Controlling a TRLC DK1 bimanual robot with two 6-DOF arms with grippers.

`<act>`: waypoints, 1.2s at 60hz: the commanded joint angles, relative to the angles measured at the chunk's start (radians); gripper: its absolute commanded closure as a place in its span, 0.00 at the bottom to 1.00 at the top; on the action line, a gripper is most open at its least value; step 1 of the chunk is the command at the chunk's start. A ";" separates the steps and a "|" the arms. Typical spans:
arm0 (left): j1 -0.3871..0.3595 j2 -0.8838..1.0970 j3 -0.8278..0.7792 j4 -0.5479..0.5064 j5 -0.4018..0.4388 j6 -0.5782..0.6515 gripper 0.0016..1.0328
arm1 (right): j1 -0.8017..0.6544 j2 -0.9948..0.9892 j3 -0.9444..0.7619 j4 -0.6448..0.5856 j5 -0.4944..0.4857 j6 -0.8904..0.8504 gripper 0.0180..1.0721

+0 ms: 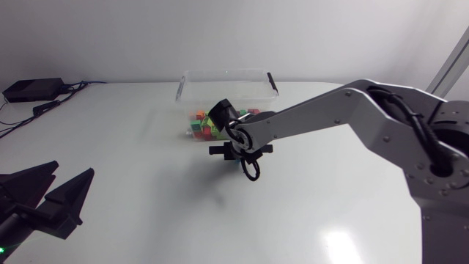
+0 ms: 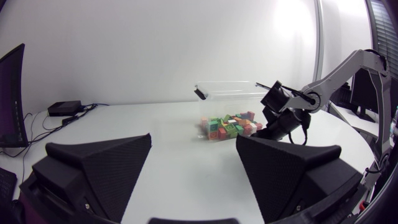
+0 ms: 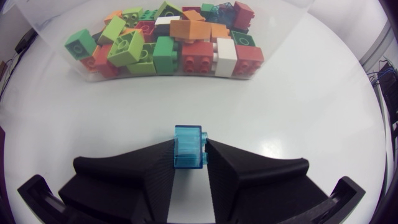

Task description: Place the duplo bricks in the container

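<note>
the right gripper [image 3: 189,144] pinches a see-through blue brick [image 3: 189,149] between its two fingers, one pressed on each side. the brick sits low over the white table [image 3: 298,106]; i cannot tell whether it touches. just ahead of the fingertips stands the clear container [image 1: 227,74], holding a heap of green, orange, red and white bricks [image 3: 168,43]. the left gripper [image 2: 193,140] is well apart from the container, its fingers spread wide.

Bright, even light — glare on the white table [image 1: 341,242] at the head view's lower right, soft shadow under the right gripper [image 1: 238,156]; wrist views bow at edges.
</note>
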 commanded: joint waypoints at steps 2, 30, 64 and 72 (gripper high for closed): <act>0.014 -0.010 -0.009 -0.005 -0.011 -0.026 0.08 | 0.015 -0.099 -0.065 0.018 0.012 -0.015 0.71; 0.013 -0.011 -0.157 0.302 -0.048 -0.050 0.08 | 0.049 -0.420 -0.202 0.057 0.065 -0.106 0.71; 0.010 -0.010 -0.292 0.469 -0.083 0.079 0.08 | 0.012 -0.486 -0.039 0.127 0.075 -0.319 0.71; 0.008 -0.010 -0.292 0.469 -0.083 0.095 0.08 | -0.026 -0.422 0.030 0.189 0.067 -0.382 0.71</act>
